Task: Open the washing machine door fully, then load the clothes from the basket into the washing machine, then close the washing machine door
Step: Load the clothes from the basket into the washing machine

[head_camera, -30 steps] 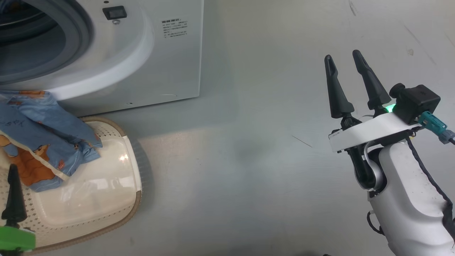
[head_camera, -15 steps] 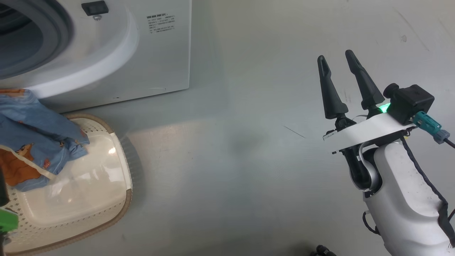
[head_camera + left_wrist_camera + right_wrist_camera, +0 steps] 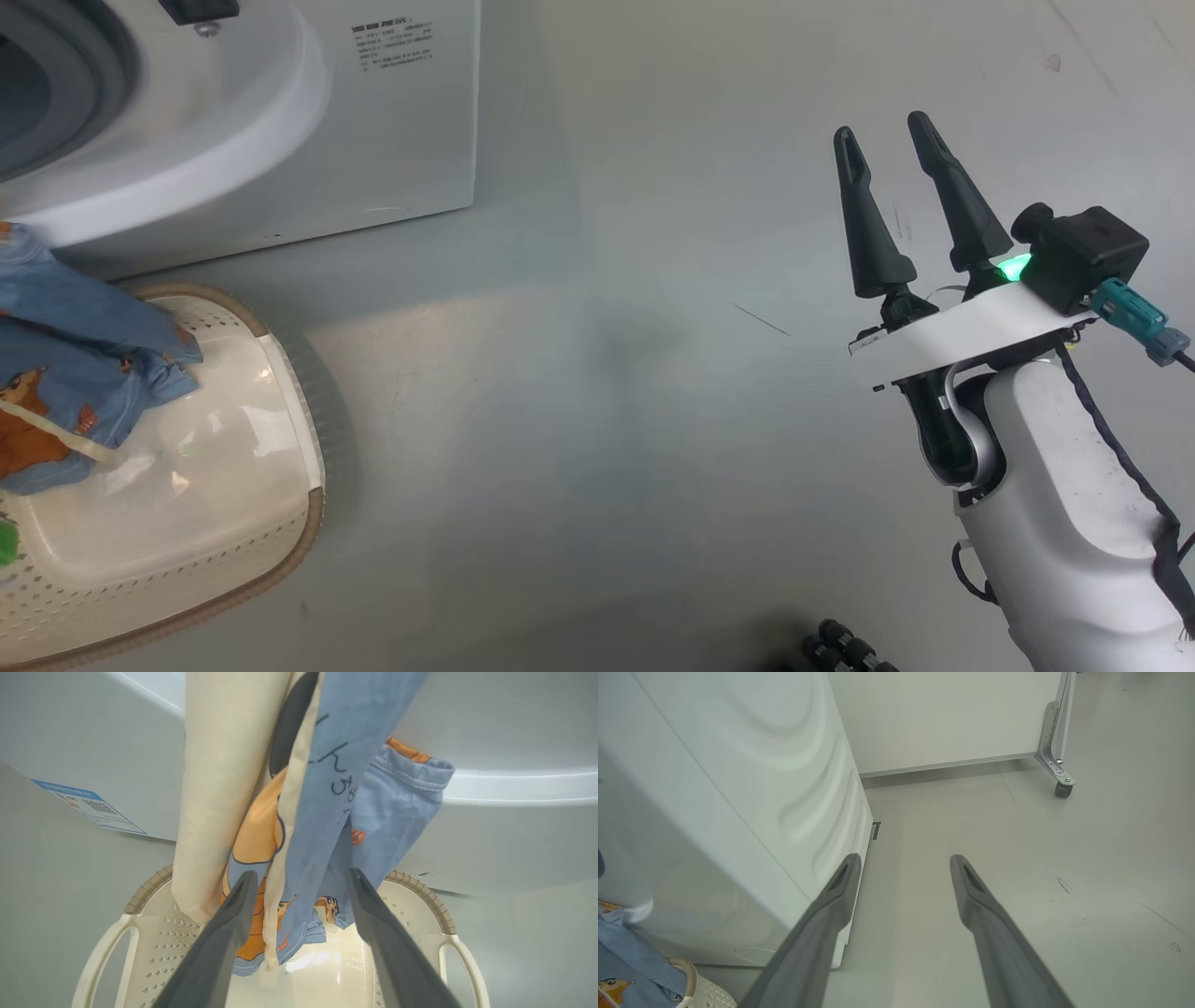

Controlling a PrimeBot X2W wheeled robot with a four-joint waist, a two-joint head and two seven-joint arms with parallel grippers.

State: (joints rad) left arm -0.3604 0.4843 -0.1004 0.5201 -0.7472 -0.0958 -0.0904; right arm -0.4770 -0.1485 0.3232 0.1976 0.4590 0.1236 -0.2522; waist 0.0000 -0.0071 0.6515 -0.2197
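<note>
Blue denim-look fabric with orange cartoon prints, plus a cream-beige piece: the clothes (image 3: 327, 788), hanging in long folds in front of the washing machine (image 3: 490, 826), lower ends trailing into the basket (image 3: 423, 893). Upper end cut off by the top of the left wrist view; point of suspension not determinable.

Left gripper (image 3: 302, 873): fingers spread wide, nothing pinched. Aimed down at the basket, cream hem and blue folds dangling in the gap just beyond the tips. Contact with the cloth uncertain.

Head view: clothes at the far left edge, draped over the left part of the basket, remainder of the basket floor bare and glossy. Basket on the grey floor (image 3: 607, 420), just below the machine's curved white front; touching or merely close, cannot tell. Grey rubber seal (image 3: 93, 84) of the drum opening in the top left corner, black latch block (image 3: 198, 9) beside it, small printed label (image 3: 392, 35) on the white front panel. Blue label (image 3: 88, 807) low on the machine front, seen from the left wrist.

Right gripper (image 3: 882, 128): jaws fully apart, empty, well apart from basket and machine, raised over bare floor on the right. Green light (image 3: 1013, 268) lit at the wrist, next to a black camera block (image 3: 1083, 252).

Right wrist view: fingers pointing along the machine's ribbed side panel, past its front corner. Scrap of blue cloth and brown basket rim at lower left. White panel on a castor (image 3: 1063, 788) at the far end of the floor.
</note>
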